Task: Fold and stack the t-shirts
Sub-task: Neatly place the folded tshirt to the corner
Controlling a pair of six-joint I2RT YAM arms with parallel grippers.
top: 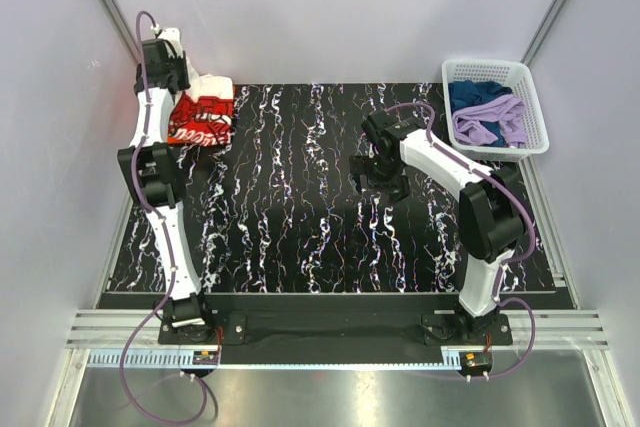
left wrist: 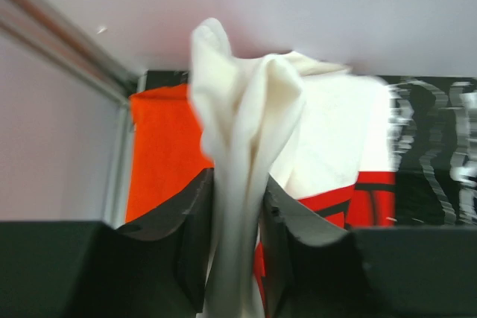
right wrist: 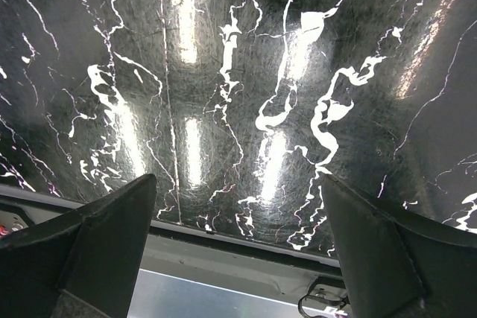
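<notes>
Left gripper [left wrist: 237,184] pinches a bunched fold of the white shirt [left wrist: 298,124], lying over the orange shirt [left wrist: 164,154] at far left. Stacking looks under way, and the next move likely calls for release and smoothing. Right gripper [right wrist: 237,184] hangs spread and empty over the table [right wrist: 223,72].

Top view: bright, even, diffuse light from overhead, with sharp focus throughout. Shadows are soft and barely read on the black bench [top: 300,207]. A bright light strip [top: 330,357] runs along the near rail.

Left wrist view: the white shirt [left wrist: 246,124] is overexposed, its folds washed out and its edges soft. The bench pattern at right is smeared by blur. The left claw [left wrist: 237,199] is dark and out of focus.

Right wrist view: long glare streaks cross the glossy bench. The right claw [right wrist: 238,184] shows as dark, soft-edged fingers in the lower corners.
</notes>
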